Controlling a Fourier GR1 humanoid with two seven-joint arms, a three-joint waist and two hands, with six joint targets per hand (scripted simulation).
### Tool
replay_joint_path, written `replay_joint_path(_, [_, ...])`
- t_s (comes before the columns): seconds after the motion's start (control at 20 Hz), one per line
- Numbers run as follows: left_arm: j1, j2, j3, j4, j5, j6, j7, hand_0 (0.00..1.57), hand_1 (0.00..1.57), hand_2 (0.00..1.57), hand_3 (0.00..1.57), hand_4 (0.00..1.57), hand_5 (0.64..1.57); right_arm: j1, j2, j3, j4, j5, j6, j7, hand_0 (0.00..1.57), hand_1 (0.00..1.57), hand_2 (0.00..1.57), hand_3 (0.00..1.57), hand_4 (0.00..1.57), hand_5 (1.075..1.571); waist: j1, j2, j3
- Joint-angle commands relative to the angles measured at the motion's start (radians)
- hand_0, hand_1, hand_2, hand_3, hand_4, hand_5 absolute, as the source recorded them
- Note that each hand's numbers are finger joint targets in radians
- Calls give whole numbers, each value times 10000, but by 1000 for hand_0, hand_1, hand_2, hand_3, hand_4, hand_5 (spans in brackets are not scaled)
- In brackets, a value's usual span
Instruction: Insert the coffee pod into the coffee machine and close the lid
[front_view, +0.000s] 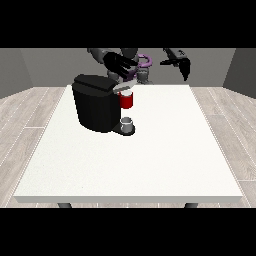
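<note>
A black coffee machine (96, 102) stands on the far left part of the white surface (150, 160). Its grey lid (95, 83) is tilted partly open. At the machine's right side a red pod holder (127, 100) hangs under the grey lid, and the coffee pod (126, 93) shows as a pale disc at its top, seated in the holder. Below it a small grey cup (127, 122) sits on the machine's base plate, just beside the body.

The hand at the view's left (118, 63) hovers above and behind the machine's right end, its fingers spread and straight, grasping nothing. It is just apart from the lid and the pod holder. The hand at the view's right (179, 62) hangs in the air well to the right, away from the machine, fingers relaxed and pointing down, holding nothing. The robot's torso (142, 67) rises behind the surface's far edge, between the two hands.
</note>
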Motion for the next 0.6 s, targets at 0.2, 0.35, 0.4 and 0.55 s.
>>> replay_joint_path(0.2, [299,-161,-50,-126,170,73,-118,0,0,0,0,192,1571,1060,936,449,-500,-219,351,-1118,0,0,0,0,178,1571,-533,-591,0])
replay_joint_path(0.35, [821,-152,59,239,166,84,-238,0,0,0,0,192,1571,2515,1005,1383,-1193,-1116,540,-1550,0,0,0,0,275,1571,-871,-1251,1])
replay_joint_path(0.4, [697,-171,2,179,58,247,-22,0,0,0,0,192,1571,2763,1009,1507,-1300,-1388,255,-1682,0,0,0,0,269,1571,-844,-1281,2])
replay_joint_path(0.55, [1554,-568,-185,298,-209,555,-580,0,0,0,0,192,1571,3761,1015,1661,-1755,-1766,137,-1226,0,0,0,0,251,1571,-1321,-1923,0])
